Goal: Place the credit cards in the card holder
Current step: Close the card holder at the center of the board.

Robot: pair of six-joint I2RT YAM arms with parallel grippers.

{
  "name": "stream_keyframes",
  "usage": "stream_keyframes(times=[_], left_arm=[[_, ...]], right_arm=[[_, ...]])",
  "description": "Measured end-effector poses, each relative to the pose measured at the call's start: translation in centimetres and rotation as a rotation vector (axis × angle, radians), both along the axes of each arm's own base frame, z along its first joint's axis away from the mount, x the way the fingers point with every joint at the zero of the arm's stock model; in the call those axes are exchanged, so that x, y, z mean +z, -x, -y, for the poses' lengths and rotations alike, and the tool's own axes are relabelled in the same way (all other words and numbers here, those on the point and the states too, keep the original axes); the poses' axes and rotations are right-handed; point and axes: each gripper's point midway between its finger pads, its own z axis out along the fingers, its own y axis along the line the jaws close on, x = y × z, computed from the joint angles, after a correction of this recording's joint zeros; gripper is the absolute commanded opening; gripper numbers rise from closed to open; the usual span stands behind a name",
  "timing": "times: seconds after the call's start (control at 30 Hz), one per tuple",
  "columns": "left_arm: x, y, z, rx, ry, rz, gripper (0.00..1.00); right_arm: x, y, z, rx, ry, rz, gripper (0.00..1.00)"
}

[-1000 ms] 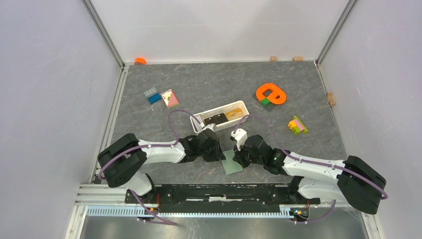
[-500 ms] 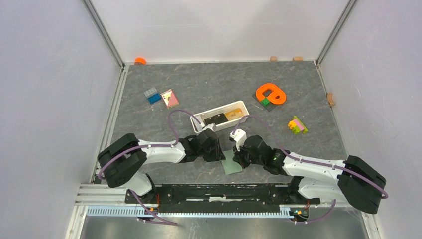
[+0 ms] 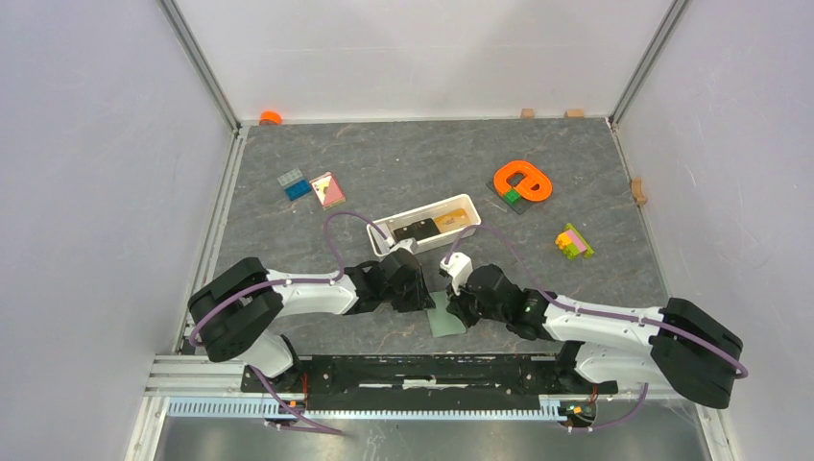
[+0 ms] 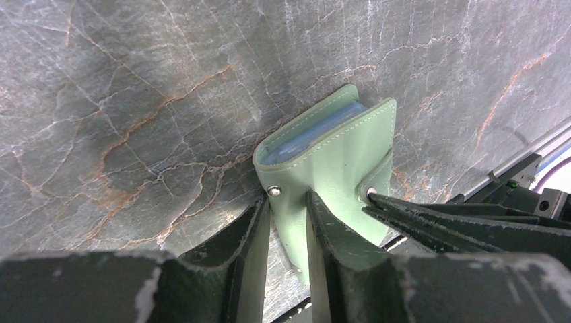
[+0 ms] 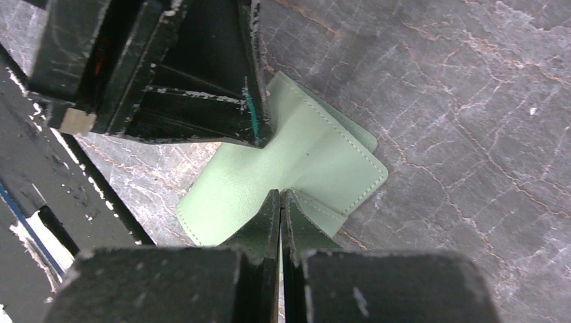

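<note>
The holder lies on the counter at 6 o'clock from the tray of cards, with its long axis running 12 to 6. The left hand, narrow, clamps its 9 o'clock edge, and the right hand, closed, pinches the 3 o'clock flap. Opening it likely means pulling along 9–3.

White links, black joints, purple cables; scuffed black pincer fingers.

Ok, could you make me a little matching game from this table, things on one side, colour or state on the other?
Things:
1 card holder
2 white tray
3 loop-shaped toy
4 right pincer

Colour or state:
a orange
b shut on the card holder
c sage green
d holds a black card and a tan card

Pairs: 1-c, 2-d, 3-a, 4-b
</note>
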Motion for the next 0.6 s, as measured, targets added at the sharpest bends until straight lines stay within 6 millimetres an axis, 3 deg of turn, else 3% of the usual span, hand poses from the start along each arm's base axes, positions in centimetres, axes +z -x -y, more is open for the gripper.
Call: stream_keyframes(times=[0.3, 0.6], left_arm=[[0.0, 0.0, -0.1, 0.003, -0.005, 0.007, 0.33], [0.0, 0.0, -0.1, 0.004, -0.009, 0.009, 0.33]], right_arm=[[-0.1, 0.8, -0.6, -0.008, -0.006, -0.009, 0.00], [-0.4, 1.6, 0.5, -0.106, -0.067, -0.045, 0.00]])
